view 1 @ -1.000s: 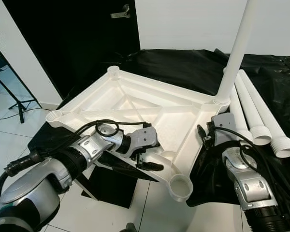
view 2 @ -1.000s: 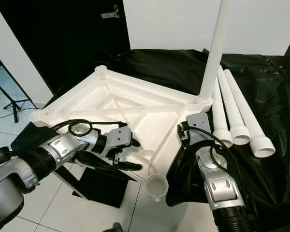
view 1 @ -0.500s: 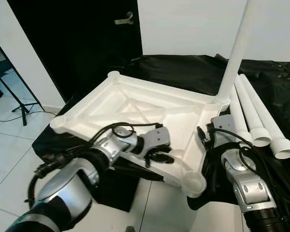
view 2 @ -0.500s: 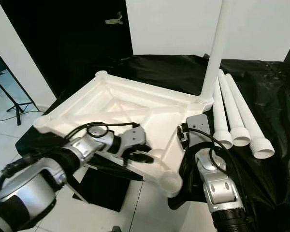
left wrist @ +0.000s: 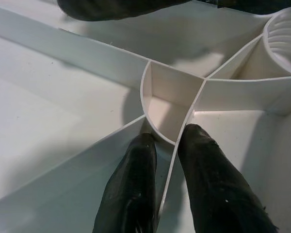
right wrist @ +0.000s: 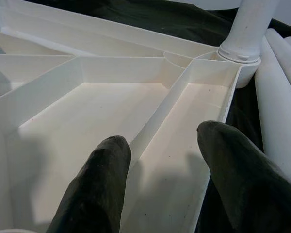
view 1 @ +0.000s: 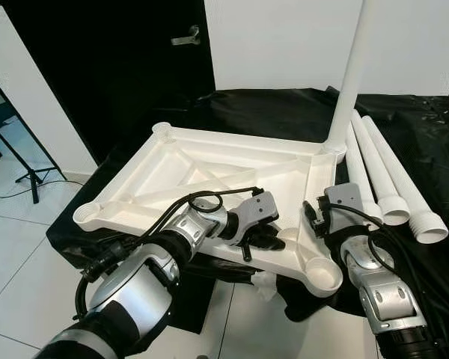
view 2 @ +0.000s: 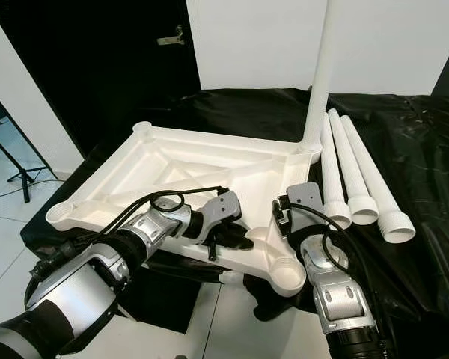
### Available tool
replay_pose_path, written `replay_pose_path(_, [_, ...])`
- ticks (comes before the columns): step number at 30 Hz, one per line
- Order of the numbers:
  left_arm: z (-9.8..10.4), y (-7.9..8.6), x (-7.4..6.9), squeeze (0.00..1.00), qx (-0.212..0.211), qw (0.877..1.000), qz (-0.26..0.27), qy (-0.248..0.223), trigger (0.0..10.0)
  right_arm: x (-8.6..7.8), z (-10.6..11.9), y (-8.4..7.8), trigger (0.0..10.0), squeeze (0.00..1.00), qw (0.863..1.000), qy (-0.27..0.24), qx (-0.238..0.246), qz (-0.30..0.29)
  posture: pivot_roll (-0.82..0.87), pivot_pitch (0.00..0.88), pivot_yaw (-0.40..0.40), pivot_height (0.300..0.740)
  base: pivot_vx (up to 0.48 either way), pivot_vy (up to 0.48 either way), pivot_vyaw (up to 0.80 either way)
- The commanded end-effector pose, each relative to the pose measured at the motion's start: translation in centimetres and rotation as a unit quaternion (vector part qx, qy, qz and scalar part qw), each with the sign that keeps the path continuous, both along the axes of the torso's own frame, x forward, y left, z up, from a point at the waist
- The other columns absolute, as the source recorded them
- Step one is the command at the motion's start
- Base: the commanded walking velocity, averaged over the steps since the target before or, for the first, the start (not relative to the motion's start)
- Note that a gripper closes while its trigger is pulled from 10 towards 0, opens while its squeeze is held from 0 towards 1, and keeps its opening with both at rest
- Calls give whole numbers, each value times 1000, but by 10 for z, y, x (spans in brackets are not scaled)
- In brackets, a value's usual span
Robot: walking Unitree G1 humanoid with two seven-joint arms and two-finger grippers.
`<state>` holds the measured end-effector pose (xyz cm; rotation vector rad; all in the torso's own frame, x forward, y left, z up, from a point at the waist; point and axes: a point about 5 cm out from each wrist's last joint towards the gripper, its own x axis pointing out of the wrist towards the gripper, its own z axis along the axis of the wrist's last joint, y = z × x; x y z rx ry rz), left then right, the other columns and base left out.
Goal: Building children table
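Beside the tabletop (view 1: 209, 161), three loose legs (view 1: 393, 179).

- My tabletop (view 1: 209, 161) looks like smooth white moulded plastic, faintly glossy.
- The black sheet (view 1: 277, 112) under it is crinkled and shiny.
- My fingers (left wrist: 131, 194) are matt black.

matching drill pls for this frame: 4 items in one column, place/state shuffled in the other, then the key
1. upright leg
2. loose legs
3. left gripper
4. empty socket

A. astride an inner rib of the tabletop
B. near corner by the right gripper
C. standing in the far right corner socket
D. lying side by side on the black sheet

Pairs: 1-C, 2-D, 3-A, 4-B
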<state>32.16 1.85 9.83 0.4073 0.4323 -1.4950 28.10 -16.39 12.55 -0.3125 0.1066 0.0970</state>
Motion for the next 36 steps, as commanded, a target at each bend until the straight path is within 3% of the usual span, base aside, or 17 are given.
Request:
replay_pose_path(1, [-36, 28, 9, 0, 68, 971, 225, -35, 1412, 0, 0, 5, 10000, 0, 1000, 3, 3, 3, 77, 0, 72, 740, 0, 0, 0])
replay_pose_path(6, [-26, 25, 21, 0, 37, 948, 314, -33, 0, 0, -3, 8, 10000, 0, 1000, 4, 7, 5, 85, 0, 73, 740, 0, 0, 0])
replay_pose_path(13, [-23, 26, 25, 0, 40, 940, 333, -54, 78, 2, -1, 8, 10000, 0, 1000, 0, 10, 3, 79, 0, 80, 740, 0, 0, 0])
replay_pose_path(14, [-24, 27, 25, 0, 42, 941, 330, -58, 4824, 2, -1, 8, 10000, 0, 1000, 0, 9, 2, 79, 0, 80, 740, 0, 0, 0])
replay_pose_path(15, [-24, 28, 25, 0, 43, 942, 328, -60, 4824, 2, -1, 7, 10000, 0, 1000, 0, 9, 2, 77, 0, 82, 740, 0, 0, 0])
replay_pose_path(16, [-23, 27, 24, 0, 42, 947, 311, -73, 10000, 2, -2, 7, 10000, 0, 1000, 1, 8, 1, 75, 0, 83, 740, 0, 0, 0])
replay_pose_path(19, [-19, 24, 24, 0, 18, 953, 290, -84, 10000, 1, -2, 6, 10000, 0, 1000, 1, 7, 1, 74, 0, 83, 740, 0, 0, 0])
replay_pose_path(20, [-17, 23, 23, 1000, -4, 955, 286, -74, 10000, 1, -2, 6, 10000, 0, 1000, 1, 7, 0, 74, 0, 83, 740, 0, 0, 0])
replay_pose_path(25, [-13, 17, 19, 1000, -52, 964, 254, -64, 10000, 1, -2, 6, 10000, 0, 1000, 0, 7, 0, 76, 0, 81, 740, 0, 0, 0])
replay_pose_path(26, [-12, 16, 16, 851, -72, 967, 235, -69, 10000, 2, -1, 6, 10000, 0, 1000, 0, 6, 1, 79, 0, 80, 740, 0, 0, 0])
replay_pose_path(28, [-11, 15, 14, 851, -85, 969, 223, -72, 10000, 2, -1, 6, 10000, 0, 1000, -1, 6, 2, 79, 0, 80, 740, 0, 0, 0])
replay_pose_path(29, [-7, 15, 12, 0, -115, 969, 207, -71, 10000, 2, 0, 6, 10000, 0, 1000, -2, 5, 2, 81, 0, 78, 740, 0, 0, 0])
replay_pose_path(31, [0, 17, 8, 0, -168, 967, 181, -66, 10000, 3, 1, 5, 10000, 0, 1000, -4, 5, 2, 84, 0, 75, 740, 0, 0, 0])
replay_pose_path(32, [0, 17, 8, 0, -168, 967, 181, -66, 10000, 3, 1, 5, 10000, 0, 1000, -4, 5, 2, 84, 0, 75, 740, 0, 0, 0])
replay_pose_path(34, [11, 19, 3, 0, -236, 958, 152, -59, 10000, 3, 2, 3, 10000, 0, 1000, -8, 5, 0, 85, 0, 73, 740, 0, 0, 0])
replay_pose_path(35, [11, 19, 3, 0, -236, 958, 152, -59, 10000, 3, 2, 3, 10000, 0, 1000, -8, 5, 0, 85, 0, 73, 740, 0, 0, 0])
replay_pose_path(36, [18, 20, 0, 0, -270, 951, 140, -56, 10000, 3, 4, 2, 10000, 0, 1000, -12, 6, -3, 84, 0, 71, 740, 0, 0, 0])
